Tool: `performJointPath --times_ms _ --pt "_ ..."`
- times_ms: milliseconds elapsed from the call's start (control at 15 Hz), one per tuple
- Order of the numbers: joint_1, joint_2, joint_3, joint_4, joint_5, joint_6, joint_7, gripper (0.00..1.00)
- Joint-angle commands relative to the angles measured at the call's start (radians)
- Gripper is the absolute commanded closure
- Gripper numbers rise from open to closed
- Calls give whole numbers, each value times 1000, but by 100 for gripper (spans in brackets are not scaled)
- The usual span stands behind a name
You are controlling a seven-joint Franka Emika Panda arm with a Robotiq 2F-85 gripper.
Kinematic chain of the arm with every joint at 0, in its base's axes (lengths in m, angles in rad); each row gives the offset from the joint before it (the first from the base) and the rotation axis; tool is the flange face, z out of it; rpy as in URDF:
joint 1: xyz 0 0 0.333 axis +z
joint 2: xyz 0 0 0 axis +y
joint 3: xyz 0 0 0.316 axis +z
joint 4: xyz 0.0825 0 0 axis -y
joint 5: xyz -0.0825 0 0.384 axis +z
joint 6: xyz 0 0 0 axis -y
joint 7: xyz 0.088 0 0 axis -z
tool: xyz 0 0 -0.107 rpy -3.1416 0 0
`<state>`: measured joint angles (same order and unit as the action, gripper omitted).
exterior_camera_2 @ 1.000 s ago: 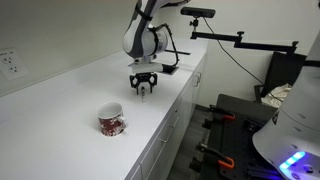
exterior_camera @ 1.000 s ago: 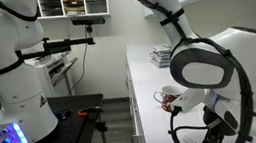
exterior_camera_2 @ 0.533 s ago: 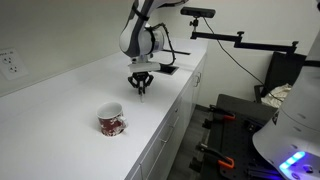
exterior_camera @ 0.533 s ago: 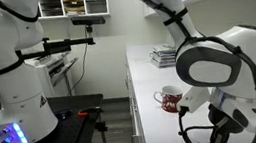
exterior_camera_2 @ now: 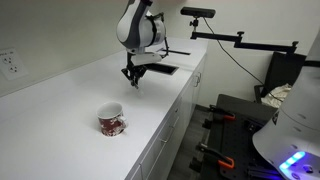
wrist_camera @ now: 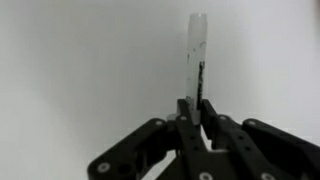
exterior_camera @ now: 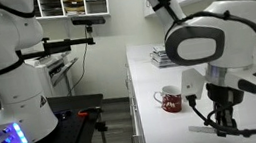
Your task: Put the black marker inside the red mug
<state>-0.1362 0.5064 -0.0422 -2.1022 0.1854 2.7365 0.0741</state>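
Gripper point(wrist_camera: 195, 102) fingers now clamp thin black marker point(wrist_camera: 196, 50), I'm lifting it off white bench point(exterior_camera_2: 60, 110); dark red mug point(exterior_camera_2: 111, 122) near open edge next

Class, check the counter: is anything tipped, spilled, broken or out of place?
Nothing stands out. The red mug stands upright on the counter, nothing spilled around it; the gripper holds the marker well apart from it.

Around the red mug point(exterior_camera_2: 111, 122) I have bare counter point(exterior_camera_2: 70, 95) on every side, and its mouth is open from above. From the mug to my gripper point(exterior_camera_2: 131, 80), which pinches the black marker point(wrist_camera: 196, 55), the lane is open. Only the wall point(exterior_camera_2: 45, 40), well apart from the mug, shuts one side.
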Motion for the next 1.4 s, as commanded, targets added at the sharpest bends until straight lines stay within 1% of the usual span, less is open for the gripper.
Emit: performJointPath --times_ms 0,267,533,867,1333 --pt "-36 -141 67 -158 8 116 -170 95" --pt "-60 -236 167 -256 21 176 -349 95" --pt "-82 -282 271 -293 49 189 -543 95" --pt "-176 -281 435 -270 164 183 -890 95" --pt "-300 -226 670 -190 343 179 -1378 95"
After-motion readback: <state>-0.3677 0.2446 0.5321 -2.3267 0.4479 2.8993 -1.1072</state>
